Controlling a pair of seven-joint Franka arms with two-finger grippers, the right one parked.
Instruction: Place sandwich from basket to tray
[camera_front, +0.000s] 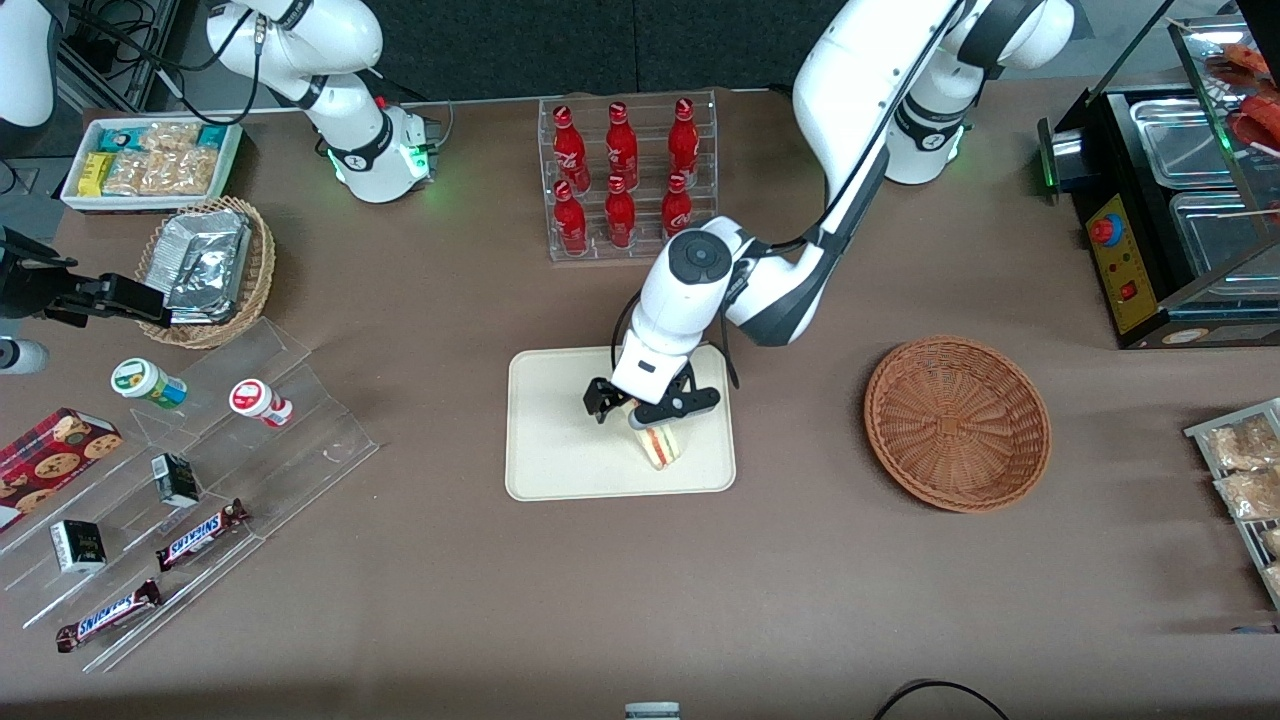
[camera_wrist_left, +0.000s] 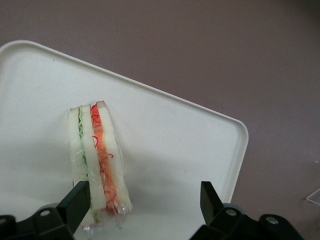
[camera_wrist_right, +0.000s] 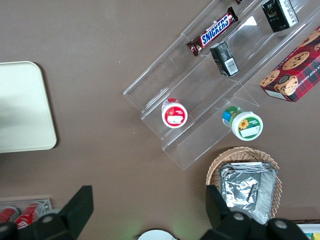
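A: Log entry, sweeping the front view from its left edge. What do you have on the parked arm's end of the tabletop?

B: You have a tan basket of foil packets and clear tiered shelves with snack bars and small tubs. None of it belongs to the task.

A: And mid-table?

B: You see the tray in the middle, nearer the camera than the rack of red bottles. The sandwich is on the tray, close to the edge that faces the basket. It appears to rest on the tray floor, filling edge up, but you cannot confirm full contact from the pictures.

A: Gripper state?

B: The gripper sits directly over the sandwich. In the wrist view its fingers are spread wide. Neither is touching the sandwich wrapper; both are well above it. So it is not clamped on anything.

A: Toward the working arm's end?

B: The basket lies well apart from the tray, with nothing in it.

A: Progress?

B: Judged nearly complete: the sandwich is out of the basket and on the tray, and released. What you have left is to move the arm away.
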